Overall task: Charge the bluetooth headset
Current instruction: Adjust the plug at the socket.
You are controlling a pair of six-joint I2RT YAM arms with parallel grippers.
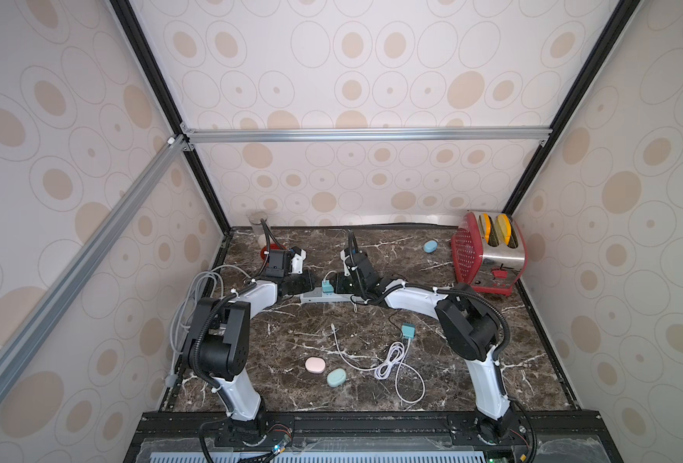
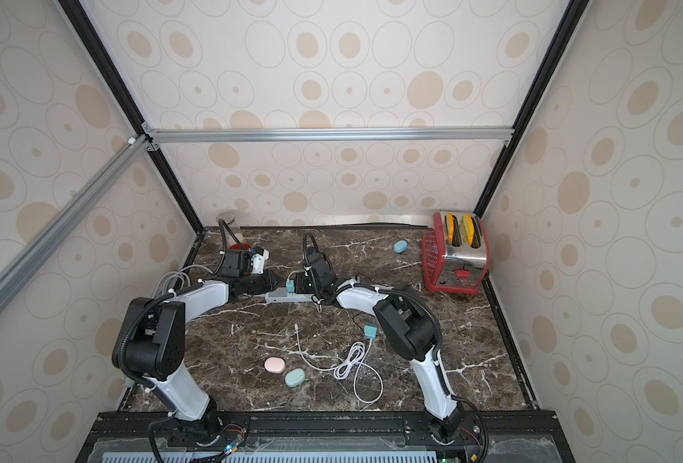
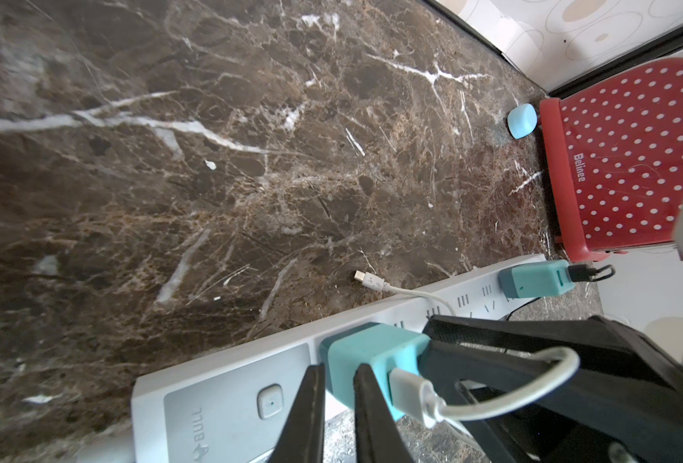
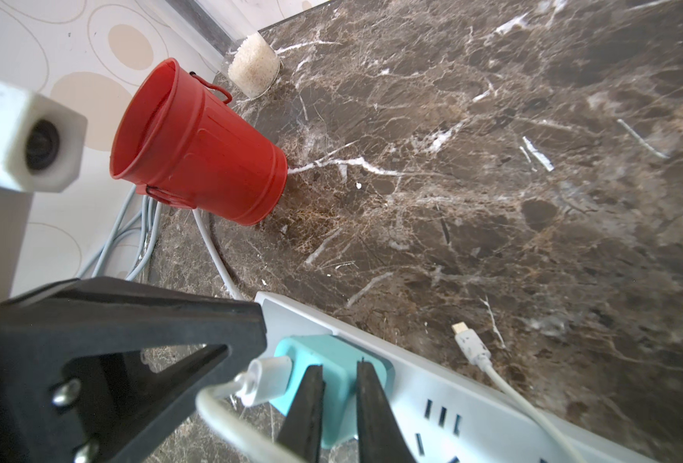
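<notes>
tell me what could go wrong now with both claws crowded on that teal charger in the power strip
1. The left claw and right claw crowd one teal charger; they might collide.
2. The white cable loops out beside them and could snag.
3. Pushing sideways might slide the power strip.

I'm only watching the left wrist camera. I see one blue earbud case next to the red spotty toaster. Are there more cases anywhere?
Observer: Yes. A pink case lies near the front edge of the table, in both top views.
Operator: Just that one?
Observer: No, a green case lies close beside it, a little nearer the front.
Operator: What's on the side away from the toaster?
Observer: A red bucket sits at the far left, seen clearly from the right wrist.
</notes>
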